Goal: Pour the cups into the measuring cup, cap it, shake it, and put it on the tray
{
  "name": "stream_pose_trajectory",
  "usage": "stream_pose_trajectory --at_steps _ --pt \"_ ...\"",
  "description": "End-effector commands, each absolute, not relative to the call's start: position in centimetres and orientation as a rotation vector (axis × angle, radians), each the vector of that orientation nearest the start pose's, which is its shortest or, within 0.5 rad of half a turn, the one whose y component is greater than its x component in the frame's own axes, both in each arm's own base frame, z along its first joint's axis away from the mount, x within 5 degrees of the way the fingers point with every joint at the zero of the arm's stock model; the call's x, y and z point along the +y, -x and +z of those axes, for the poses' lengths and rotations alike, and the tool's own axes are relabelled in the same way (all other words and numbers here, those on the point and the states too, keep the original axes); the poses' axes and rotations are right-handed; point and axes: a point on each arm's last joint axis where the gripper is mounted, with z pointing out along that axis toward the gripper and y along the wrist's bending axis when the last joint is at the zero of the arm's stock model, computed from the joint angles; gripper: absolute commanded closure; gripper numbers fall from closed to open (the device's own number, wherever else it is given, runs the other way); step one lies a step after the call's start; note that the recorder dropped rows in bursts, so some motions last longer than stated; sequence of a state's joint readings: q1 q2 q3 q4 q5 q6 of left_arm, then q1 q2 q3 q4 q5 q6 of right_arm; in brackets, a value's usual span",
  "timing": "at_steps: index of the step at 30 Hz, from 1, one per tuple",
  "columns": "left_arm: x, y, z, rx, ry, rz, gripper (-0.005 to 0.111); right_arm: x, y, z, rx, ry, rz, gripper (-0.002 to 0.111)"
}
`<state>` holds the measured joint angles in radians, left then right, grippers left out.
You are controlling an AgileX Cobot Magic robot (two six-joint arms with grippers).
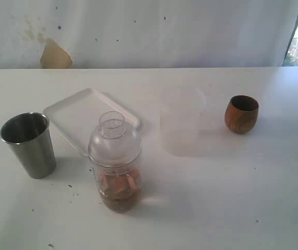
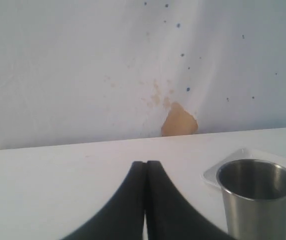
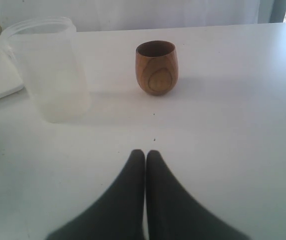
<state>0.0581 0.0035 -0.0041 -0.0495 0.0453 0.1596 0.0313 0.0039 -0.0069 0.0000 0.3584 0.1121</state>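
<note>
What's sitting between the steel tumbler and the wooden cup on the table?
In the exterior view, the lidded measuring cup, the white tray behind it, and a frosted cup lie between the steel tumbler and the wooden cup.

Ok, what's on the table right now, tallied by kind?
Open cups: 3, the steel tumbler, the wooden cup and the frosted cup
Lidded cups: 1, the measuring cup
Trays: 1, the white tray
Total: 5

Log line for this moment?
left claw: shut, empty | right claw: shut, empty | measuring cup: lidded, on table, off tray
</note>
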Motion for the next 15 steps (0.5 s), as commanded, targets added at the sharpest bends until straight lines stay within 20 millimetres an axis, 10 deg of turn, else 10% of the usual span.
stream_pose_trajectory --at_steps 1,15 --pt "0.28 -5.64 20.32 1.594 -0.047 0.128 0.107 0.15 -5.33 18.16 1.833 -0.080 0.101 0.108" --pt "0.26 -5.63 20.02 1.627 -0.049 0.125 0.107 0.15 -5.33 18.16 1.833 -0.080 0.101 0.108"
